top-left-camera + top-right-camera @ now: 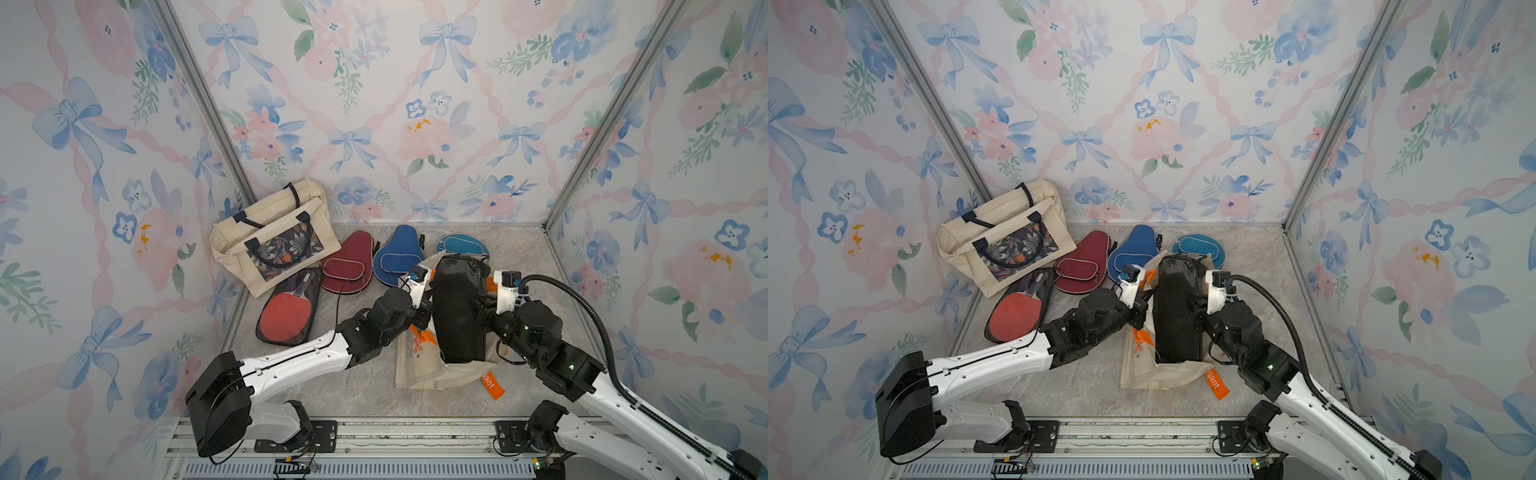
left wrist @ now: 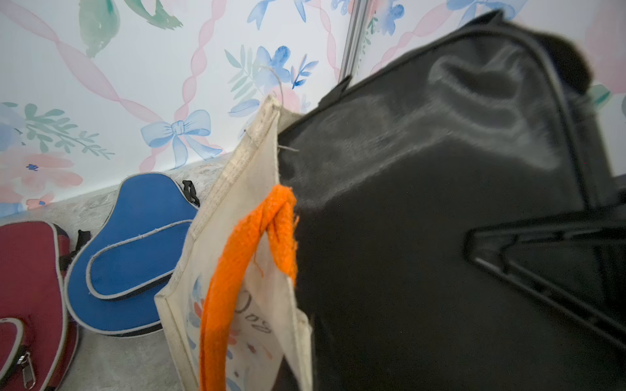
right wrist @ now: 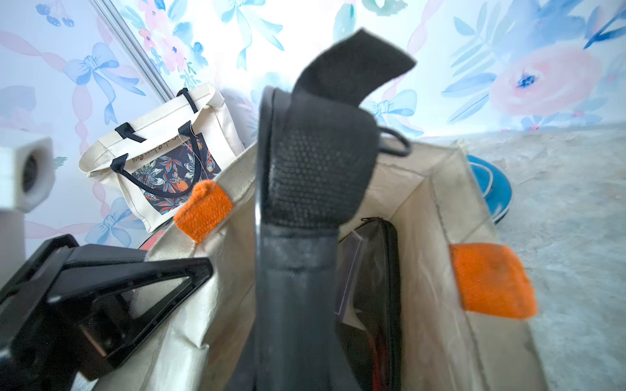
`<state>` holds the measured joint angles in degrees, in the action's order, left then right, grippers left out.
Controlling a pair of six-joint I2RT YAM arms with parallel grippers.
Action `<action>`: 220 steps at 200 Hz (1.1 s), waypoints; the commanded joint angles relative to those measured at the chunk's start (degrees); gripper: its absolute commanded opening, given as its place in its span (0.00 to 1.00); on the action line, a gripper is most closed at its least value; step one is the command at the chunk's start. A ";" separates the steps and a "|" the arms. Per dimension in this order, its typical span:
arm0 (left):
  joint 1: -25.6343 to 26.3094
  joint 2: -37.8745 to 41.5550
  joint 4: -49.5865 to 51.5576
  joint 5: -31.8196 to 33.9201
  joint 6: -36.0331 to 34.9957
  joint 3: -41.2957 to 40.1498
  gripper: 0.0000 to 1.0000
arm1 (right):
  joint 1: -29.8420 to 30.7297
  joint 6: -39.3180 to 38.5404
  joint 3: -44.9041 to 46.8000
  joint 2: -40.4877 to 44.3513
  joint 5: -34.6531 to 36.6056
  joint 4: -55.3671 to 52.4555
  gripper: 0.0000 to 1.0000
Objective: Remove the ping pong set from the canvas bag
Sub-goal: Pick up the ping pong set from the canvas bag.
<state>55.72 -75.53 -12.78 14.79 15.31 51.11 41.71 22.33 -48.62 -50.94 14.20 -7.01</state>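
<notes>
A cream canvas bag (image 1: 419, 368) with orange handles (image 1: 490, 384) lies mid-table in both top views. A tall black pouch (image 1: 459, 307) of the ping pong set stands out of its mouth. My right gripper (image 1: 485, 308) is shut on the black pouch (image 3: 305, 203) from the right. On the left, my left gripper (image 1: 426, 311) is shut on the bag's cloth wall (image 2: 237, 203) by an orange handle (image 2: 237, 270). Another black mesh pouch (image 3: 376, 270) with red showing sits deeper inside the bag. Neither gripper's own jaws show in its wrist view.
On the table lie a mesh pouch with a red paddle (image 1: 289, 307), a maroon case (image 1: 349, 262), a blue case (image 1: 397, 253) and a teal case (image 1: 461, 245). A second cream tote (image 1: 270, 237) with a floral pocket leans in the back left corner. Walls enclose three sides.
</notes>
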 commanded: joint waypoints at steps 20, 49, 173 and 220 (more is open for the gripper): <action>-0.36 1.08 -1.56 0.71 0.09 -0.22 0.00 | -3.14 -7.06 -6.32 4.90 4.17 -3.85 0.08; -0.41 0.75 -1.55 0.43 0.15 -0.14 0.00 | -6.72 -8.58 -8.14 7.93 3.80 -5.96 0.08; -0.72 1.59 -1.37 -1.12 0.16 0.04 0.00 | -19.32 -21.29 -23.80 -0.72 6.32 -2.49 0.08; -1.09 2.62 -1.37 -1.06 0.42 -0.02 0.00 | -19.49 -32.69 -28.03 -11.18 13.64 -1.51 0.08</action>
<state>55.37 -75.40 -12.69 14.06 15.31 51.11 22.74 -1.98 -73.65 -57.65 22.72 -13.65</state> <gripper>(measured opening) 0.049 0.154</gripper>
